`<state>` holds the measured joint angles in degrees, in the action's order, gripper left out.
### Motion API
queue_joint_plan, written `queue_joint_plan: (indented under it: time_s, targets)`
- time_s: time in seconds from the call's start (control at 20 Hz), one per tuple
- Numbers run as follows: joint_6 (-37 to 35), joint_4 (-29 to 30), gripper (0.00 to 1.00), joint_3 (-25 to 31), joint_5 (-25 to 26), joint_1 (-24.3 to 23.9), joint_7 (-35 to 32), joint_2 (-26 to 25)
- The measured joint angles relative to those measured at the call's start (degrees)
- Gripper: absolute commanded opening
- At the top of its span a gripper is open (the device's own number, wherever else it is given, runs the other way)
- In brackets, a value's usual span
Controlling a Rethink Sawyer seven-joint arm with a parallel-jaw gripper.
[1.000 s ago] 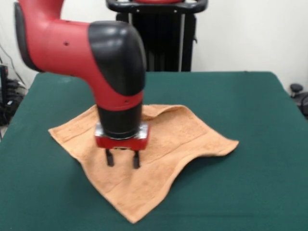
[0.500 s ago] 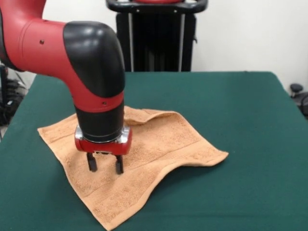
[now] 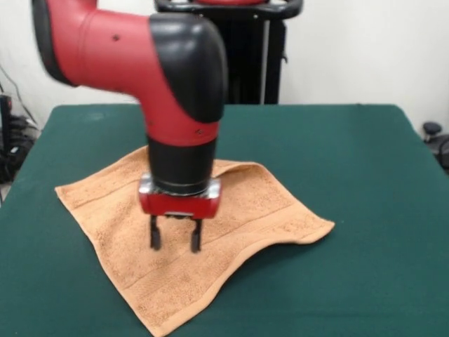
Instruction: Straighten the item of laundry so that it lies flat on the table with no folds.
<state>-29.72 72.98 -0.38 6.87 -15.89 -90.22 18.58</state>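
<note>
Jaws spread, nothing pinched. Black two-finger gripper (image 3: 173, 242) hovers low over middle of square orange-tan terry towel (image 3: 245, 210), likely lining up next tug. Towel sits left-centre on dark green felt table (image 3: 351, 140), mostly spread; ripple along far edge, right corner slightly raised.

a single front view looks across the worktop (image 3: 365, 210) from its near side, facing the robot's pedestal (image 3: 228, 53) at the far edge. it sits slightly raised and fairly close, taking in the far edge and both far corners, with the arm (image 3: 140, 63) entering from above.
</note>
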Motion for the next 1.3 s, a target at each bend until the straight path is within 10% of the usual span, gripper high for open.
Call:
queue_joint_plan:
  time_s: [0.55, 1.3]
  targets:
    - [0.55, 3.95, 1.0, -0.63, -1.12, 6.46, 0.0, 5.84]
    - [3.75, 4.28, 1.0, -0.59, -1.15, 0.58, 0.0, 4.7]
